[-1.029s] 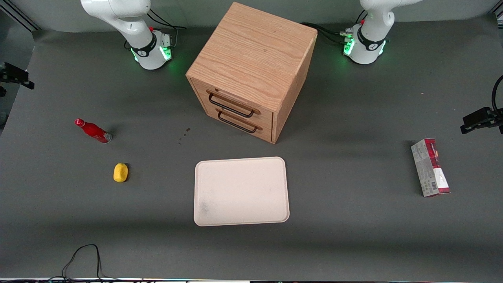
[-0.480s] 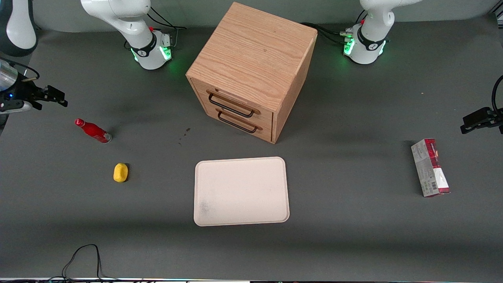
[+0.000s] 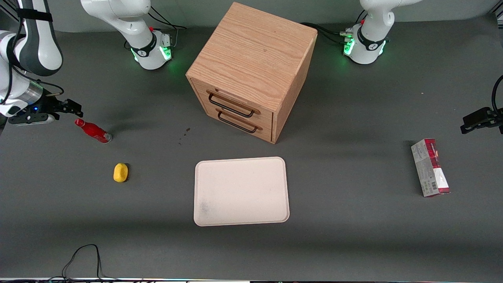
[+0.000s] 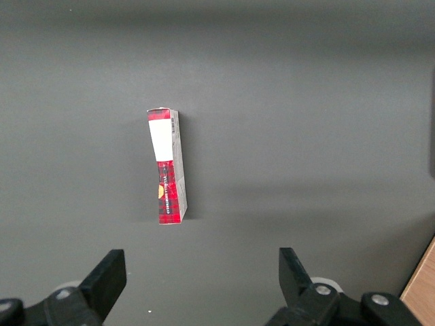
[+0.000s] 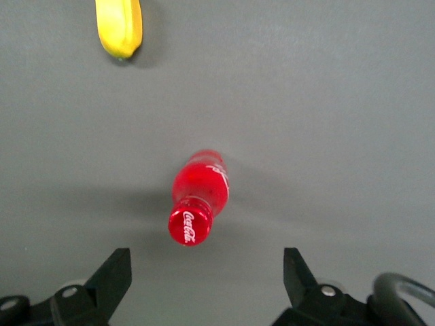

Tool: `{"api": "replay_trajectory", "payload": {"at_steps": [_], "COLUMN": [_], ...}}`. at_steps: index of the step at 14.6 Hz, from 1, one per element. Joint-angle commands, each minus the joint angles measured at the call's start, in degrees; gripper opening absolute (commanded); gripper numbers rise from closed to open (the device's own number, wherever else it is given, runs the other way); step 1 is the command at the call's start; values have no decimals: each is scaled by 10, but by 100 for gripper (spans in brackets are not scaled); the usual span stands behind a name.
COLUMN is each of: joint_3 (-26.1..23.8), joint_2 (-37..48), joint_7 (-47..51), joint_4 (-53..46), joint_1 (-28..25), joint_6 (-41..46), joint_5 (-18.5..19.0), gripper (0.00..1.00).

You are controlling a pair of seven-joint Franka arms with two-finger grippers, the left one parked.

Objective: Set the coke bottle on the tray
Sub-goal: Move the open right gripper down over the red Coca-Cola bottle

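Coke bottle (image 3: 93,130) stands near a yellow lump (image 3: 120,172), under the wide-open, empty claw (image 3: 74,110).

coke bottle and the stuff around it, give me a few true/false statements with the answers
1. The coke bottle stands upright on the table, not on the tray. True.
2. The gripper is shut on the coke bottle. False: it is open, above the bottle's cap end, holding nothing.
3. A yellow object lies nearer to the front camera than the coke bottle. True.
4. The red-and-grey carton lies on the tray. False: it lies on the table toward the parked arm's end.
5. The wooden cabinet has one drawer pulled open. False: both drawers are shut.
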State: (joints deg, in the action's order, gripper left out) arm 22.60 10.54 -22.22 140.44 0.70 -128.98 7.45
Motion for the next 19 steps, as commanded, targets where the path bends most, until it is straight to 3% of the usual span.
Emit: {"api": "replay_trajectory", "payload": {"at_steps": [1,19], "joint_3": [3,3], "joint_2": [-3,-52], "joint_7": [8,-1], "joint_4": [16,19], "joint_1": [-3,-9], "joint_6": [-28,-72], "joint_5": [12,12], "gripper": [98,95]}}
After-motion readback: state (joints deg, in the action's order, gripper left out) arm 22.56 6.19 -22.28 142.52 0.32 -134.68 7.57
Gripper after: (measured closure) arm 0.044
